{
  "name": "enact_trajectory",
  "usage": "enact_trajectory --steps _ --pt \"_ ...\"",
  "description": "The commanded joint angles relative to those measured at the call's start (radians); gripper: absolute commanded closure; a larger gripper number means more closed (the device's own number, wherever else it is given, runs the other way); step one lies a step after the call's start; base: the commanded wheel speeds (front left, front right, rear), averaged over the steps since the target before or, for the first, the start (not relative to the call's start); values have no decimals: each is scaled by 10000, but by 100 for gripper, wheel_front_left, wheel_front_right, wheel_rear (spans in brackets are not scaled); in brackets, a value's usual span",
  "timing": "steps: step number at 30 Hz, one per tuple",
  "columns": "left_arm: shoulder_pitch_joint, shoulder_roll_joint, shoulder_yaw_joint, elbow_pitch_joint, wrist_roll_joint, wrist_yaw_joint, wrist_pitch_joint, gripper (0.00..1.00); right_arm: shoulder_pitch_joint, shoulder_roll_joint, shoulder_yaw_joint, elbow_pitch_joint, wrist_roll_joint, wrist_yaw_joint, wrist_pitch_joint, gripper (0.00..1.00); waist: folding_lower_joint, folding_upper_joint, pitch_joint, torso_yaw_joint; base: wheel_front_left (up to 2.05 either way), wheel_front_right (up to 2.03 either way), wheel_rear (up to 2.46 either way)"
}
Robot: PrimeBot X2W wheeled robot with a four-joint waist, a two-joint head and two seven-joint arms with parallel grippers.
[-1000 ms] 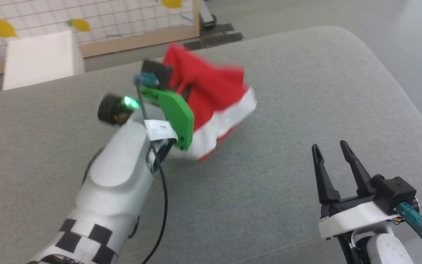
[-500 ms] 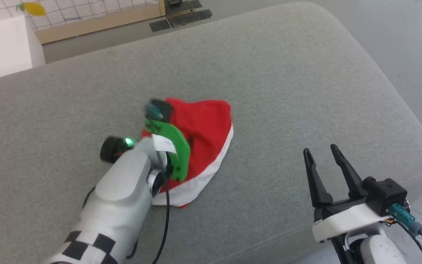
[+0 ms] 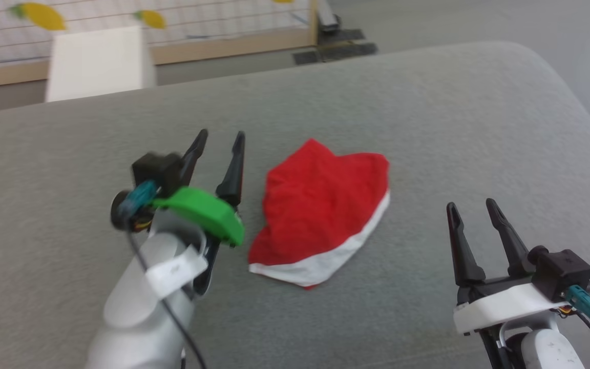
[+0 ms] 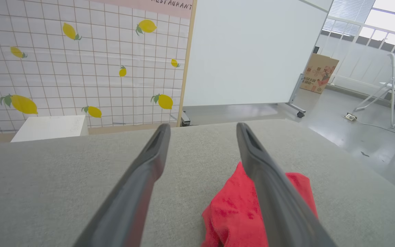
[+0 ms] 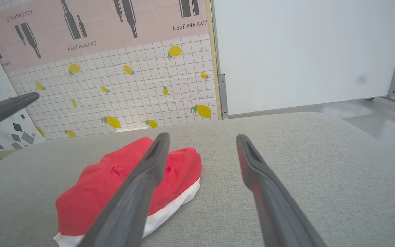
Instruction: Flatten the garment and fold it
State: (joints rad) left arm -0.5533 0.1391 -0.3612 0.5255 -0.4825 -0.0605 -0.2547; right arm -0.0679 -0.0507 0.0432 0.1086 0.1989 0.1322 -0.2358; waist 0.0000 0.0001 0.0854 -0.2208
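Grey upholstered cushion surface point(image 3: 454, 118) was found to carry the work, with a lemon-patterned tiled wall panel point(image 4: 81, 51) and a white box point(image 3: 98, 61) noted behind it. The small bright red soft fabric garment with a broad white band point(image 3: 320, 215) was observed lying near the middle of the cushion, bunched and creased, its white band turned toward the robot. It was held by neither gripper. The left gripper point(image 3: 222, 135) was recorded just beside the garment's left edge, fingers apart and empty. The right gripper point(image 3: 471, 205) was recorded well apart from it on the right, fingers likewise apart and empty. The flattening step was judged to be in hand, with no fold yet made. For the next move, opposite edges of the garment would need to be pinched and drawn outward until the cloth was laid smooth.
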Motion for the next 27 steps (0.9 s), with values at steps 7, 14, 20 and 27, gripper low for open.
enact_trajectory --steps 7,14,20,27 --pt "2583 211 1193 -2636 810 215 -67 0 227 5 -165 -173 -65 -15 140 0 0 -1 -694 1443 0 0 0" --pt "4464 26 2307 -4009 1432 296 -69 0 410 5 -105 -175 -63 -15 240 0 0 -1 -635 1692 0 0 0" --pt "4913 -323 2704 -4520 1857 138 -69 0 162 5 359 -267 -293 -15 462 0 0 -1 -432 2082 0 0 0" --pt "4695 -622 2767 -4629 2135 -109 -70 0 -733 5 2049 422 -707 -15 2010 0 0 -1 -62 2538 0 0 0"
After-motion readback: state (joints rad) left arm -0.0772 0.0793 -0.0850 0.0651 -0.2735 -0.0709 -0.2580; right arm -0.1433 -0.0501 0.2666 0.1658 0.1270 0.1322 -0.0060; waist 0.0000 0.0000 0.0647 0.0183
